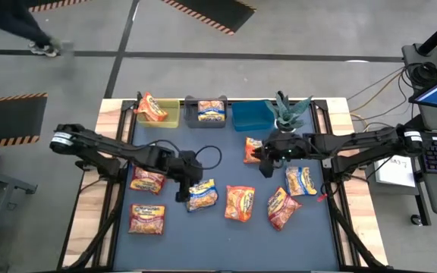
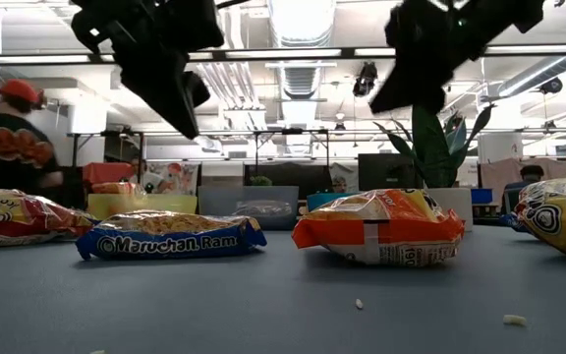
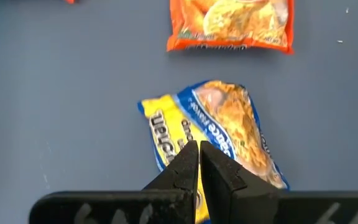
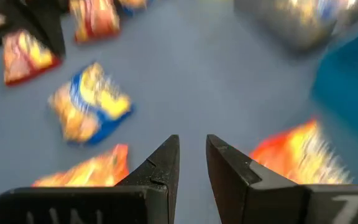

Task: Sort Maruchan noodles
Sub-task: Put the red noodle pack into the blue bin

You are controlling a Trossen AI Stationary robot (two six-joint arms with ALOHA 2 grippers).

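Observation:
Several Maruchan packets lie flat on the blue mat. My left gripper is shut and hangs above the near-left end of a yellow-and-blue packet, clear of it in the low view. My right gripper is open by a narrow gap, raised above the mat next to an orange packet. An orange packet sits in the yellow-green bin, and a yellow-and-blue one in the grey bin.
More packets lie on the mat: red ones, an orange one and a yellow-and-blue one. A blue bin and a potted plant stand at the far edge. A person walks beyond the table.

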